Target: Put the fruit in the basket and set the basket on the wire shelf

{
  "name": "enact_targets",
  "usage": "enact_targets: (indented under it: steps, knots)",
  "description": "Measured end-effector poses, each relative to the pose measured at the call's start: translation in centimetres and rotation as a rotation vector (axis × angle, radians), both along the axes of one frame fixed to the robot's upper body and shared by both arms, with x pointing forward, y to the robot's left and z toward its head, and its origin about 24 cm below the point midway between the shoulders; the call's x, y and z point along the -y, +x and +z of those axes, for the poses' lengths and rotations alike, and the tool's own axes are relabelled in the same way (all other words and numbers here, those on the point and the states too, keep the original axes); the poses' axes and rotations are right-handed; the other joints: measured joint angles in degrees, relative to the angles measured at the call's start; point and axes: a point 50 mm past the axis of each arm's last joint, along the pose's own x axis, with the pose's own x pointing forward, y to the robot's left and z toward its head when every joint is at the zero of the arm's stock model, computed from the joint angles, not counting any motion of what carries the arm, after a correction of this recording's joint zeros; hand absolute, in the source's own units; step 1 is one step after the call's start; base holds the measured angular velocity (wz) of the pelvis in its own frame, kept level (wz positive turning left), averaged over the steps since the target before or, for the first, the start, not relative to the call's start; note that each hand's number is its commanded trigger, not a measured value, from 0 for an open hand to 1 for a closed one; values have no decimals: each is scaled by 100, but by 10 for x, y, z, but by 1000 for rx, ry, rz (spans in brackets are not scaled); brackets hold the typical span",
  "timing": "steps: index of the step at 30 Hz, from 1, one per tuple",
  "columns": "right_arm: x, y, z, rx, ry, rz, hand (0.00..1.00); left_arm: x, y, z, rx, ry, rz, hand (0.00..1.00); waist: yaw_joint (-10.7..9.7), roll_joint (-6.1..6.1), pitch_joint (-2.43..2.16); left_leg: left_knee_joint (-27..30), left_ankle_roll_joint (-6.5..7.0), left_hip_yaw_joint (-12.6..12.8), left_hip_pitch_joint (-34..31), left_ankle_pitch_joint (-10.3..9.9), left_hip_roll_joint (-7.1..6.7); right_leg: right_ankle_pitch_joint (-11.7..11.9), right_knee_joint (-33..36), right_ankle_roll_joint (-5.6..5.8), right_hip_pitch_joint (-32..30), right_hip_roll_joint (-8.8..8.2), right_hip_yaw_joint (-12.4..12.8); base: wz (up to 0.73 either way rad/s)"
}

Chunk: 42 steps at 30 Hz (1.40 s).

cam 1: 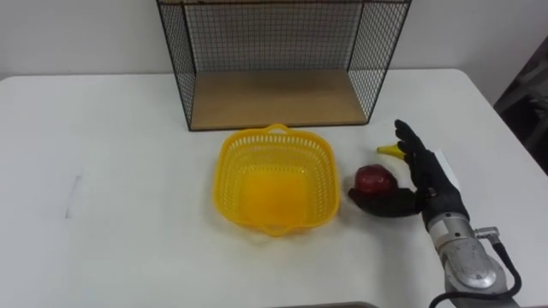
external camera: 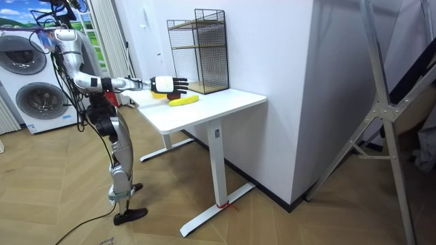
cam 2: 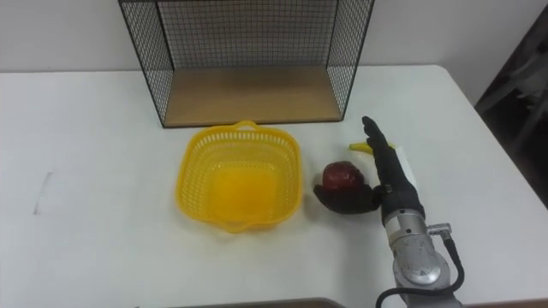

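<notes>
Reaching over the white table [cam 1: 103,154], the right hand [cam 1: 428,184] lies just right of the red apple [cam 1: 373,179]. Its fingers [cam 1: 417,162] are stretched straight toward the wire shelf [cam 1: 274,98] and its thumb is hooked out along the apple's near side, touching it or very nearly so. Nothing is clasped, so the hand counts as released. A banana [cam 1: 390,151] peeks out from behind the fingers, and both fruits sit on the tabletop, close beside the empty yellow basket [cam 1: 274,133] but outside it. In the room view the robot stands at the table's long side with this arm held out level. The apple looks firm, smooth and round, so it is likely to roll or slip from a shallow pinch. Curling the fingers round its widest part against the thumb should hold it best. The banana is softer and bruises easily, so a gentle wrap at its middle would suit. The plastic lattice basket should be light and fairly stiff, best taken by its rim.
</notes>
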Motion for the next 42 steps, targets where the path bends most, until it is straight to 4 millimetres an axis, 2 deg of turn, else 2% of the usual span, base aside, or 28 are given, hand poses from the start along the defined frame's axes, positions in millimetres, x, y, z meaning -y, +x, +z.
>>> enact_targets:
  steps: [9, 14, 23, 30, 36, 42]
  knots:
    - [2, -3, -10, -56, -1, -5, 0, 3, -4, -1, -19, -12, -20, 0, -5, -3, 17, 54, 1, -38, 10, -3, 3, 18, -62, -1, 75, 2, -34, 2]
    - [5, -7, -19, -101, -5, -10, 0, 3, -5, -1, -27, -25, -20, 0, -9, -60, 41, 54, 3, -111, 2, -2, -10, 30, -105, 4, 134, 2, -90, 7]
    - [6, -6, -25, -127, -6, 5, 0, 3, -3, -1, -23, -24, -24, 0, -6, -94, 45, 50, 2, -168, 4, -3, -17, 30, -195, 5, 180, 6, -129, 3]
    - [8, 4, -29, -155, -84, 51, 0, 1, 1, 0, -15, -16, -36, 0, 11, -109, 52, 77, 3, -157, 12, -5, -15, 42, -189, 1, 153, 11, -87, 0]
    - [13, 7, -30, -170, -104, 54, 0, 2, 2, 0, -18, -33, -38, 0, 141, -110, 51, 95, 4, -168, 2, -4, -13, 56, -189, -3, 138, 15, -81, 0]
    - [15, 7, -32, -174, -108, 50, 0, 1, 2, 0, -24, -32, -53, 0, 152, -116, 49, 99, 4, -175, 16, -4, -12, 66, -192, -2, 181, 18, -95, 0]
